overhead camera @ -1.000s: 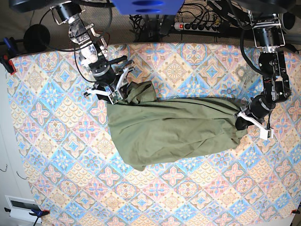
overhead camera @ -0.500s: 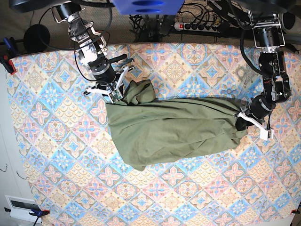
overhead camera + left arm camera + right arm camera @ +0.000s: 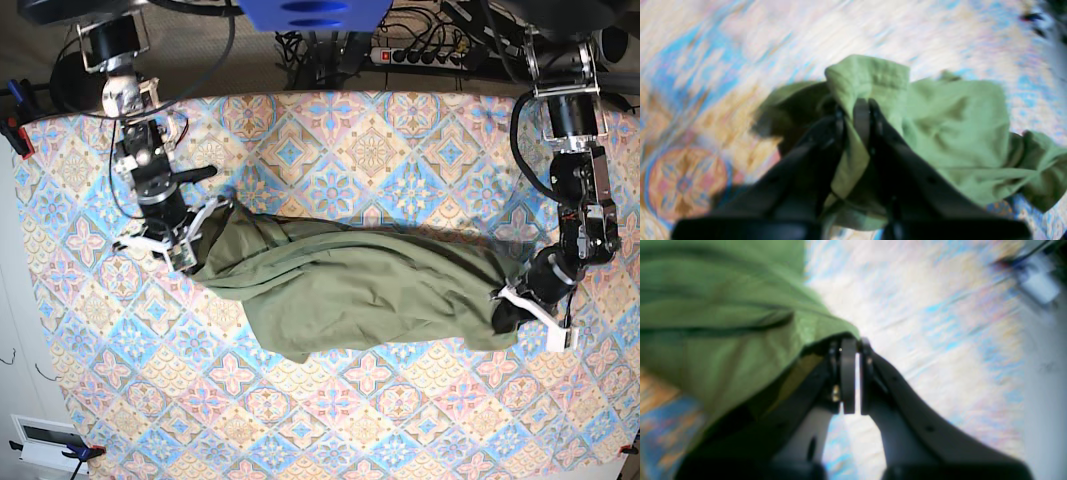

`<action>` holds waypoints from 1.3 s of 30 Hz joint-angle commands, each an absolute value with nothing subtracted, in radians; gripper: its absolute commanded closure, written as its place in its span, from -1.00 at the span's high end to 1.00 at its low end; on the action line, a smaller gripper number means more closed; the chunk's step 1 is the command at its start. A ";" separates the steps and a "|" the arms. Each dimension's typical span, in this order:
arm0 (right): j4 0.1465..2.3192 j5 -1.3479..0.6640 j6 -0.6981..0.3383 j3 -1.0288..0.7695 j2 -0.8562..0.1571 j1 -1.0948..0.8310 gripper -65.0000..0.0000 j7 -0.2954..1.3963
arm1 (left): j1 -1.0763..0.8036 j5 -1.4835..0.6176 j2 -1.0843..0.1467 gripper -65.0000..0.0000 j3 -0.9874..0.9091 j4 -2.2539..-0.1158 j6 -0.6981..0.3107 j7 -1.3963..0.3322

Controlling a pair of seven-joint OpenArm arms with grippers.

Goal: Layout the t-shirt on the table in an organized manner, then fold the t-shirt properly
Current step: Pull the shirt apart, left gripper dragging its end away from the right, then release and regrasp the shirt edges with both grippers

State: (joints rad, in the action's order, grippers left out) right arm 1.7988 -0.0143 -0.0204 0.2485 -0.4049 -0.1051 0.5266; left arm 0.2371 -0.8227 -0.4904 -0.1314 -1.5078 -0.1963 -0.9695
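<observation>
The left gripper (image 3: pixel 855 116), at centre of its wrist view, is clenched on a fold of the plain olive-green cotton t-shirt (image 3: pixel 350 285); in the base view it sits at the right end of the garment (image 3: pixel 512 305). The right gripper (image 3: pixel 850 373) has its black jaws pressed almost together at the shirt's edge, cloth bunched against the left jaw; in the base view it grips the left end (image 3: pixel 190 240). The shirt lies stretched in a rumpled band across the middle of the table covered in pastel blue, pink and cream diamond-tiled cloth (image 3: pixel 380 140).
</observation>
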 commanded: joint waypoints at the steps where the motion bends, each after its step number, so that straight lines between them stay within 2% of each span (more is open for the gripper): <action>1: 1.811 -0.008 -0.005 0.239 -0.418 -0.074 -0.99 0.504 | 0.285 -0.832 -0.509 -1.00 -0.127 -1.512 -0.199 -0.944; 12: 1.661 -0.019 -0.005 0.217 -0.506 0.168 -0.99 0.495 | 0.582 -0.834 -0.447 -1.00 -0.068 -1.259 -0.199 -0.943; 22: 1.425 -0.312 -0.007 0.147 -0.553 0.441 -0.99 0.441 | 0.878 -0.809 -0.321 -1.00 0.005 -1.017 -0.199 -0.934; 25: 1.400 -0.394 -0.081 0.147 -0.591 0.484 -0.99 0.489 | 0.935 -0.774 -0.289 -1.00 0.005 -0.978 -0.199 -0.937; 29: 1.415 -0.515 -0.165 0.142 -0.591 0.486 -0.96 0.598 | 0.931 -0.769 -0.282 -1.00 0.007 -0.978 -0.199 -0.944; 33: 1.408 -0.565 -0.166 0.143 -0.526 0.447 -0.64 0.691 | 0.851 -0.774 -0.291 -1.00 -0.001 -0.980 -0.199 -0.989; 39: 1.353 -0.562 -0.166 0.142 -0.430 0.440 0.05 0.797 | 0.719 -0.846 -0.357 -1.00 -0.018 -0.981 -0.196 -1.058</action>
State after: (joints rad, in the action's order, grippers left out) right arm 1.3453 -0.5591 -0.1688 0.1555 -0.4118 0.4129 0.8139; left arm 0.6888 -0.8299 -0.3408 -0.0093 -0.9638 -0.1890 -1.0725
